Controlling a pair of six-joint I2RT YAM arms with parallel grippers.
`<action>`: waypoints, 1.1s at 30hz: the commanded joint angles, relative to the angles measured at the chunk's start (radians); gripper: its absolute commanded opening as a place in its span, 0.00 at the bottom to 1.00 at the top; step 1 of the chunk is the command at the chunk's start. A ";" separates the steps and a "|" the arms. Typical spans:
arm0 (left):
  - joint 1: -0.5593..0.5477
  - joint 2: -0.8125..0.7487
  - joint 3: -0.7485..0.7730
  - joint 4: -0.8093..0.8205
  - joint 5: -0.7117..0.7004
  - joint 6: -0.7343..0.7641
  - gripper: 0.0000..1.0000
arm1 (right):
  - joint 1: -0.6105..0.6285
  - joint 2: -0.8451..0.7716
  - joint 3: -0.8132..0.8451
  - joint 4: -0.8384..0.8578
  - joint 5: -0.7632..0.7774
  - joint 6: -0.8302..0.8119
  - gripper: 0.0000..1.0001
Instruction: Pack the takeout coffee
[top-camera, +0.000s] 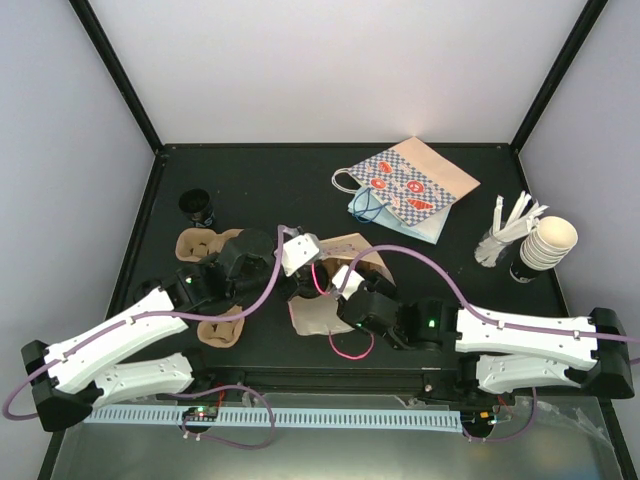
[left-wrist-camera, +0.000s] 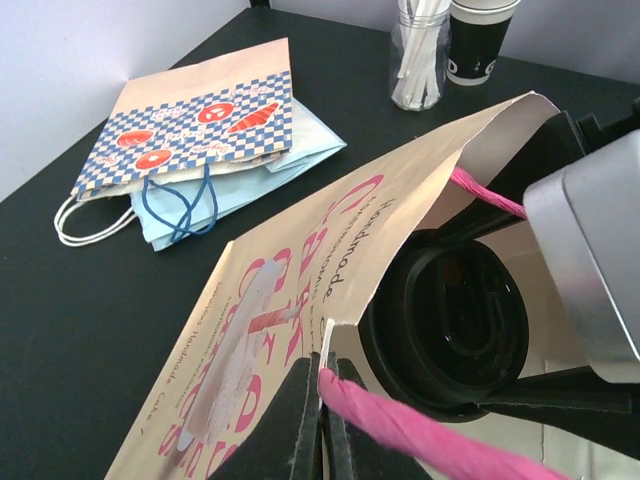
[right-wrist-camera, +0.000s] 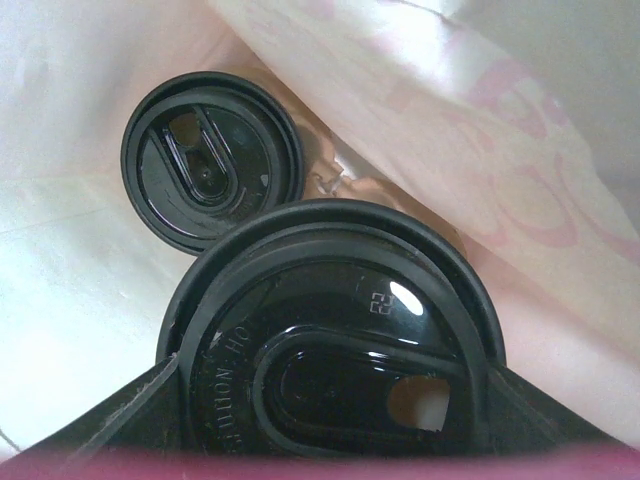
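Packing nearly done: the left pincer (left-wrist-camera: 322, 415), pinched shut on the rim of the pink-lettered bag (left-wrist-camera: 300, 270), holds it open while the right pincer (right-wrist-camera: 330, 400) grips the lidded takeout coffee (right-wrist-camera: 330, 330) just inside its mouth, another lidded cup (right-wrist-camera: 210, 160) deeper in; only the release looks left.

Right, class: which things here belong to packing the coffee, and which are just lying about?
In the job: black-lidded takeout cup; pink-printed cream paper bag; left claw; right claw.
Lying about: blue-checked paper bag; stack of cream paper cups; clear glass of white stirrers; small black cup.
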 joint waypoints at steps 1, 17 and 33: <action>-0.006 0.016 0.058 -0.026 0.013 -0.058 0.02 | 0.027 -0.024 -0.021 0.079 0.070 -0.012 0.55; -0.006 0.060 0.085 -0.051 -0.051 -0.101 0.02 | 0.052 -0.151 -0.065 0.059 0.140 0.062 0.55; -0.006 0.061 0.111 -0.070 -0.002 -0.111 0.02 | 0.069 -0.096 -0.066 0.077 0.083 0.051 0.55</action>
